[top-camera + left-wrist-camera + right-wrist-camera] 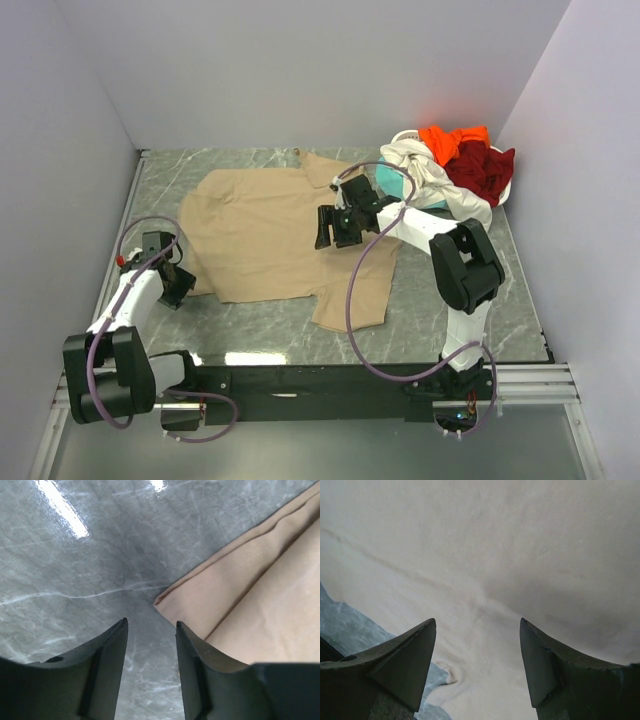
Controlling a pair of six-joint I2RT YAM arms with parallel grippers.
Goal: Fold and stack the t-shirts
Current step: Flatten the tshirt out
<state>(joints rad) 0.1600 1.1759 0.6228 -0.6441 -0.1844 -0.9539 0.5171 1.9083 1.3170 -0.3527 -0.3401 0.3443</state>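
The large tan t-shirt (270, 230) lies spread flat on the marble table. My left gripper (176, 283) is open and empty, low at the shirt's near-left corner; in the left wrist view that hem corner (172, 602) lies just beyond my fingertips (151, 623). My right gripper (338, 226) is open and empty above the shirt's right side; in the right wrist view tan cloth (510, 555) fills the frame past my fingertips (478, 622). The orange (452, 139), dark red (485, 168), cream-white (430, 175) and teal (390, 182) shirts are piled at the back right.
The pile sits in a white basket (503, 192) by the right wall. Grey walls close in the table on the left, back and right. Bare marble (160, 190) shows left of the tan shirt and along the near edge (260, 335).
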